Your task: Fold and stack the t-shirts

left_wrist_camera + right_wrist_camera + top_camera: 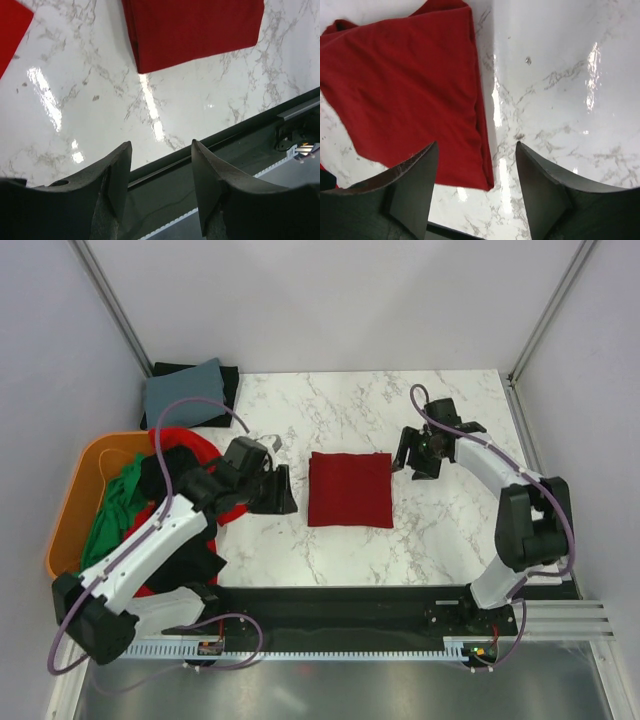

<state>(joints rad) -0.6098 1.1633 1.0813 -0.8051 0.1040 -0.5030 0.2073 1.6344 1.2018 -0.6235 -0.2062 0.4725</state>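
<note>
A dark red t-shirt (349,488), folded into a square, lies in the middle of the marble table; it also shows in the left wrist view (195,27) and the right wrist view (415,90). My left gripper (277,490) is open and empty just left of it, above the table. My right gripper (416,455) is open and empty just right of it. Bright red (185,445), green (118,505) and black (190,555) t-shirts lie heaped in and over the orange tub (75,495) at the left.
A folded grey-blue cloth (183,390) on a black one (228,380) sits at the back left. A black rail (350,605) runs along the table's near edge. Walls close in on both sides.
</note>
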